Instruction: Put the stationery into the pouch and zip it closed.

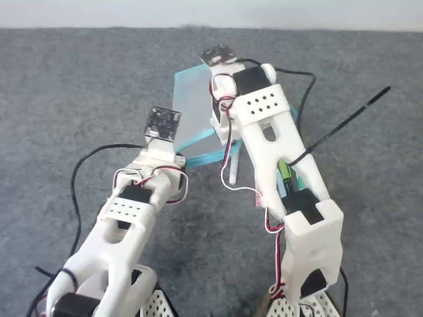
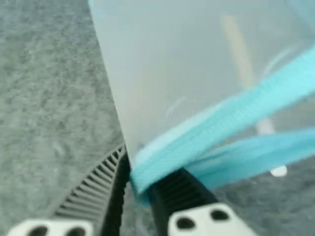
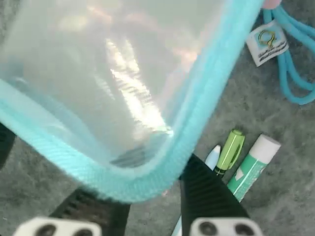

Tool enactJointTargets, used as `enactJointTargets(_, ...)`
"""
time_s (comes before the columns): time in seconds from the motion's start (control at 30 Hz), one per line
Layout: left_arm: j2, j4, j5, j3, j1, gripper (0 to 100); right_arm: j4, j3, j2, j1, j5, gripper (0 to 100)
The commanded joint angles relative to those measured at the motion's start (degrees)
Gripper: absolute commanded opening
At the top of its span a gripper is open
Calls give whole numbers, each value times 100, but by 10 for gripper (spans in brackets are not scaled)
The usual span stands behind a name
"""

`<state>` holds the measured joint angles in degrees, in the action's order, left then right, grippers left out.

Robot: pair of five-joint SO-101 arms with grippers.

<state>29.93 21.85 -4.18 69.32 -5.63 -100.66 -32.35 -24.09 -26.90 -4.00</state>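
Note:
The translucent pouch (image 1: pixel 193 109) with turquoise trim is held up off the grey carpet between both arms. My left gripper (image 2: pixel 135 172) is shut on a corner of its turquoise edge (image 2: pixel 211 132), where two zipper bands spread apart. My right gripper (image 3: pixel 147 189) is partly open at the pouch (image 3: pixel 98 88), by another stretch of trim. In the high view the left gripper (image 1: pixel 180 154) sits at the pouch's near corner and the right gripper (image 1: pixel 221 132) at its right side. On the carpet lie a green pen (image 3: pixel 230 151), a green glue stick (image 3: pixel 253 167) and a pale blue pen (image 3: pixel 212 157).
A turquoise cord loop (image 3: pixel 290 73) with a white tag (image 3: pixel 267 43) lies beside the stationery. A green item (image 1: pixel 284 173) shows under the right arm. A thin black cable (image 1: pixel 350 119) crosses the carpet at right. Open carpet lies to the left and far side.

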Motion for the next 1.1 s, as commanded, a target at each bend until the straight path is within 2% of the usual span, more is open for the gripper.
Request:
enactJointTargets(0.0,132,-149,62,-303,475,12,-22,255,66,57,-97,99)
enactJointTargets(0.2,97,-141,396,-664,1644,11,699,818,119,31,-105,98)
enactJointTargets(0.3,79,-149,545,-708,1934,11,1165,1108,119,31,-88,97)
enactJointTargets(0.63,79,-141,536,-699,1969,11,3134,2462,66,57,308,99)
enactJointTargets(1.07,79,-141,527,-699,1934,11,3266,3015,-198,163,325,102)
